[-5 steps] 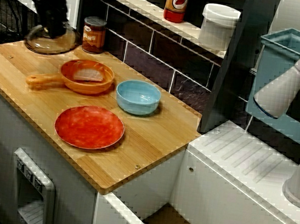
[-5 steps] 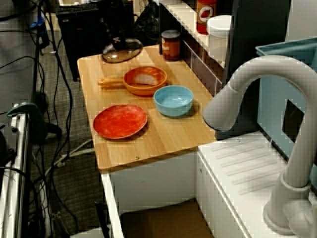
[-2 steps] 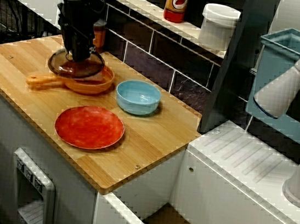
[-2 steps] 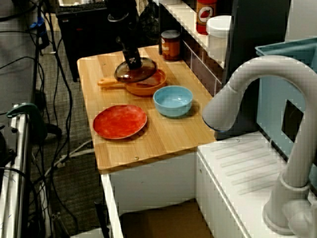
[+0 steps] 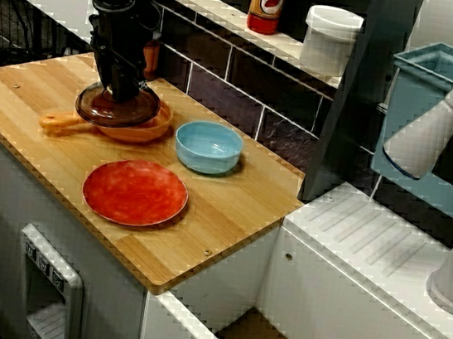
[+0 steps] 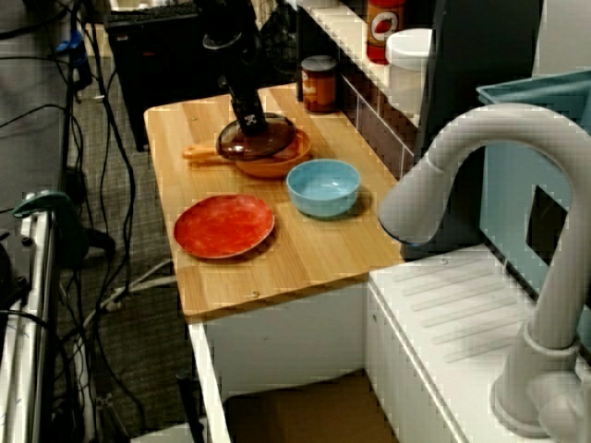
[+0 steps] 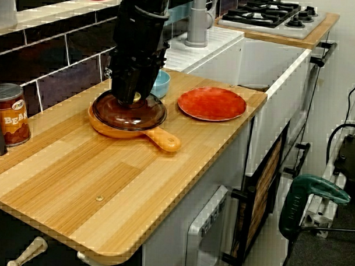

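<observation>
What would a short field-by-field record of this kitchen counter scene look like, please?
Gripper: gripper closed on the knob of the glass lid
Lid: brown, over the orange pan, seemingly resting on its rim
Beside the pan: blue bowl, and red plate nearer the counter's front edge
By the wall: bean can
Surface: wooden counter

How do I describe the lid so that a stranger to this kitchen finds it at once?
On the wooden counter, near the tiled wall, sits an orange pan; the lid covers it, its knob in the black gripper. Unlike the blue bowl and red plate nearby, it is brown, see-through glass.
</observation>
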### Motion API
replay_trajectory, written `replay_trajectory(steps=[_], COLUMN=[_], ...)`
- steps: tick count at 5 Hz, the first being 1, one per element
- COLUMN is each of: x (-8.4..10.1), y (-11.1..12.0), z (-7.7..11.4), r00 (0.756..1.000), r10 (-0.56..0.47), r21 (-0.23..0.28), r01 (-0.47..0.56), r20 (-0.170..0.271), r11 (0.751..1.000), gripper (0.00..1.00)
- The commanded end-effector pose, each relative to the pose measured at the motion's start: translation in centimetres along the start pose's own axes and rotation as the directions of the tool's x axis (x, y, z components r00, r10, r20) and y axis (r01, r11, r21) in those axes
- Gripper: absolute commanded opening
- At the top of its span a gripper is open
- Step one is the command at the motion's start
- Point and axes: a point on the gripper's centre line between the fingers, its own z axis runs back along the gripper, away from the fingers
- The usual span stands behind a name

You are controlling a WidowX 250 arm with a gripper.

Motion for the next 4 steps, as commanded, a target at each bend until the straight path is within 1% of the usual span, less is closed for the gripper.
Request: replay_trajectory(steps=[1,2,3,4], x=[2.53,2.91,2.81,2.62], y=[1.33,0.93,1.03,1.77], z=[0.71,0.57,0.0,0.47], r00=[0.999,0.999,0.999,0.999], r10=[0.024,0.026,0.04,0.038], r21=[0.009,0.021,0.013,0.007], r01=[-0.025,-0.027,-0.04,-0.038], r20=[0.029,0.03,0.016,0.02], r11=[1.0,0.999,0.999,0.999], gripper=[0.0,0.0,0.68,1.0])
